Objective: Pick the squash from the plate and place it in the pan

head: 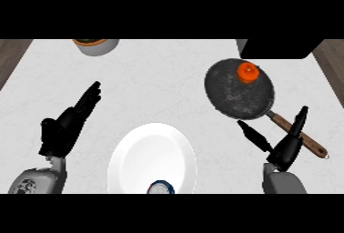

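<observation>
Squash [249,72], orange, one. Nearest me, white plate [144,150] without it; left hand [60,129] and right hand [285,148] spread, holding nothing; farther, squash lies inside pan [232,98]. I judge it light, firm, smooth: grasp its sides.

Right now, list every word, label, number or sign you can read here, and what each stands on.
None: no readable text anywhere.
The plate, pan and squash show no marks.
The blue-rimmed disc at the plate's near edge is too small to tell.
</observation>
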{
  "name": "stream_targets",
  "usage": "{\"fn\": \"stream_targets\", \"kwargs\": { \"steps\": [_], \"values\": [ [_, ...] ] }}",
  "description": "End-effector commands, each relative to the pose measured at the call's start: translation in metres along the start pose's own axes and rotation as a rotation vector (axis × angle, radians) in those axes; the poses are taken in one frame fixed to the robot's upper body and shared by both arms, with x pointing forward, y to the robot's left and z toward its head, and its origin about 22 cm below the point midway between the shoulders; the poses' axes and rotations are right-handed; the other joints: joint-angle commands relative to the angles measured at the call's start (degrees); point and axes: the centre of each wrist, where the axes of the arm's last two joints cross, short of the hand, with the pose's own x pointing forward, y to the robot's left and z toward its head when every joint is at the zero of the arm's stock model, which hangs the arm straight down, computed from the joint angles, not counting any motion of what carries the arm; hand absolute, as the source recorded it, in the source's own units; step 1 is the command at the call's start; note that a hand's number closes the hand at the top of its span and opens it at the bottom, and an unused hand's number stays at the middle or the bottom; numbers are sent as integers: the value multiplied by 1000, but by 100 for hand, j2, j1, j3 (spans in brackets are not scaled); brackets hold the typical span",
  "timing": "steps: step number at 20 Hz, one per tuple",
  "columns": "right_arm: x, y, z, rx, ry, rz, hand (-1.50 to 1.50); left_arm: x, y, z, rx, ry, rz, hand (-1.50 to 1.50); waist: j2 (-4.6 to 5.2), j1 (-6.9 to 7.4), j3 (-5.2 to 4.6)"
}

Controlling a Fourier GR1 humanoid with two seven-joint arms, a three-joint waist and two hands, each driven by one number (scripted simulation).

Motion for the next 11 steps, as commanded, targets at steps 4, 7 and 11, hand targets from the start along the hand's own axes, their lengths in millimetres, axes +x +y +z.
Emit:
{"fn": "stream_targets", "kwargs": {
  "steps": [4, 7, 11],
  "values": [
    [14, -1, 62, -15, -29, -13, -150, 7, -13, 5, 16, -18, -18, 0, -7, 16, -2],
    [1, -2, 60, -16, -41, -3, -150, 12, -20, 5, 9, 2, -2, 0, -1, 21, 0],
    [-7, -24, 77, -41, -31, 19, -150, 9, -10, -7, 16, -6, 3, 0, -1, -10, -2]
  ]
}}
